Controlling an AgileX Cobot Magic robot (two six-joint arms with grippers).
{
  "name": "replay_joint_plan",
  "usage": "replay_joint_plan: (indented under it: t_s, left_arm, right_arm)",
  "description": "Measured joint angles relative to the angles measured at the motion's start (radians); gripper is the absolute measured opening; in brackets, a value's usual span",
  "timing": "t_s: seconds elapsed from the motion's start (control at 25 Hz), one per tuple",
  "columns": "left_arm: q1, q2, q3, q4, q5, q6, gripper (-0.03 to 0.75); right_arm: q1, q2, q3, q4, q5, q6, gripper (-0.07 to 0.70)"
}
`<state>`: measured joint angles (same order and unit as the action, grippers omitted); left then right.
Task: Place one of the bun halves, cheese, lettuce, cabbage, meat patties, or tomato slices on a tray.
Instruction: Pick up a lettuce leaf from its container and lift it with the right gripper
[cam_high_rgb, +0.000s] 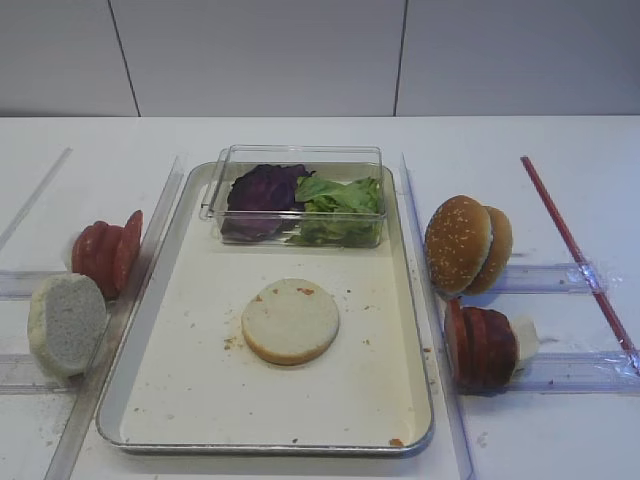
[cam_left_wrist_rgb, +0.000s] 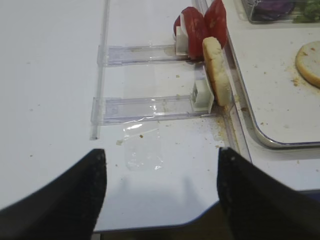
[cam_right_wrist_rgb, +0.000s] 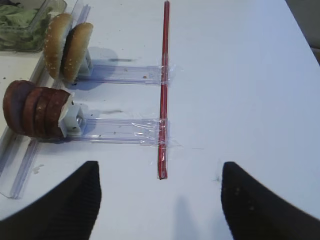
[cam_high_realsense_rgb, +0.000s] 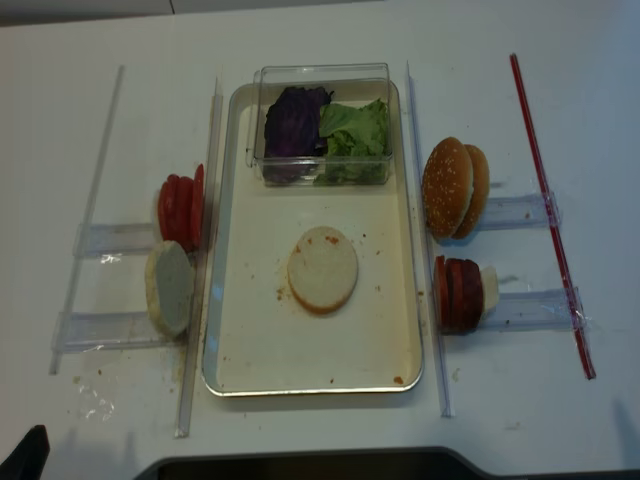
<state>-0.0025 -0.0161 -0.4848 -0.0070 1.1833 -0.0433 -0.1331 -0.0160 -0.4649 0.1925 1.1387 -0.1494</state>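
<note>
One pale bun half plated, both our grippers idle.

A round, white-faced bun half lies flat, cut face up, mid-floor on the shallow silvery metal tray. Our right gripper and left gripper hover with jaws apart, empty. The dark red-brown meat patties stand on edge in a row pointing across the table, probably for easy pinching.
</note>
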Motion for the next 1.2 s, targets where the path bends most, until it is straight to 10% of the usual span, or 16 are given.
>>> replay_joint_plan:
  t_s: [0.84, 1.2]
  left_arm:
    - [0.000, 0.000, 0.000, 0.000, 0.000, 0.000, 0.437]
    - [0.000, 0.000, 0.000, 0.000, 0.000, 0.000, 0.437]
  right_arm:
    - [0.000, 0.000, -0.005, -0.004, -0.004, 0.000, 0.522]
    - [0.000, 0.118, -0.130, -0.092, -0.197, 0.000, 0.522]
